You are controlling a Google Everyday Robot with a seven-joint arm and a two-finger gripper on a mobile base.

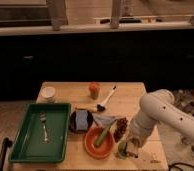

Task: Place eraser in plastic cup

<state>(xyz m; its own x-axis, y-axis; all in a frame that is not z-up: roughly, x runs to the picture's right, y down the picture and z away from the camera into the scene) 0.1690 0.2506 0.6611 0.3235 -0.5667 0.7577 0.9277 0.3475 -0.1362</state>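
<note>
One gripper (129,149), mine, was clenched just above the plastic cup (122,149). Whether I gripped anything could not be told.

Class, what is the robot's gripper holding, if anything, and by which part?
The gripper, beside the plastic cup, is shut; whether it grips anything cannot be told.

The claw (131,149) hangs over the plastic cup (121,149), right of the bowl (88,144).
</note>
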